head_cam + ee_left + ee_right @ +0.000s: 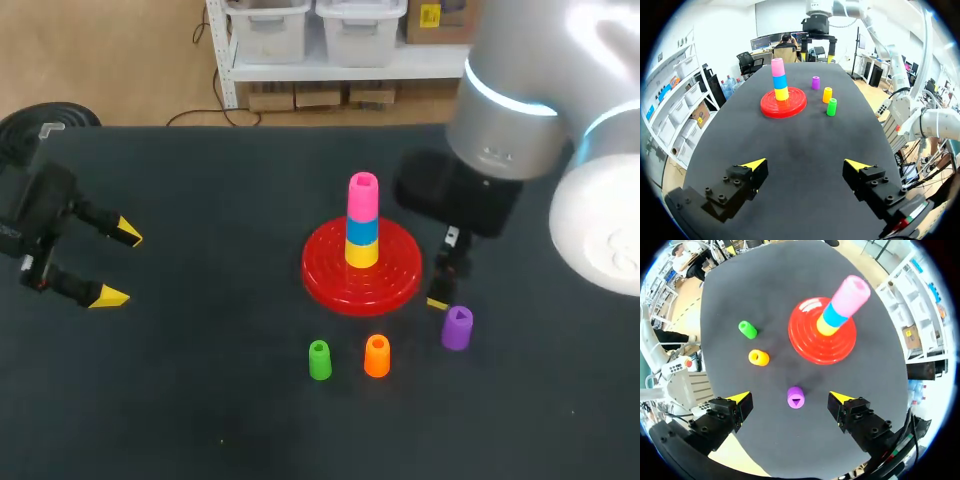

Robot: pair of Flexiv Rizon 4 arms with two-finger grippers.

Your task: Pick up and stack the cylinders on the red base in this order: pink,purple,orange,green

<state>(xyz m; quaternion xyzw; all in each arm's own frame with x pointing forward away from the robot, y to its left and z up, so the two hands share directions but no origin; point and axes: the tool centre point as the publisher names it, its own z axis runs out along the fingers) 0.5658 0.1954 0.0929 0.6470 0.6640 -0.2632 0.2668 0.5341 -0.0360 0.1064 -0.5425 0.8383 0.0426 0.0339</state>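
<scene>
My right end effector [790, 398] hangs open over the small purple plastic cylinder [796, 397]; my left end effector [805, 164] is open too.

The dark table [200, 400] carries a round red base [400, 282] near its middle. In front of the base three small cylinders stand upright in a loose row, apart from one another: a green cylinder [319, 360], an orange cylinder [377, 356] just beside it, and a purple cylinder [456, 328].
</scene>
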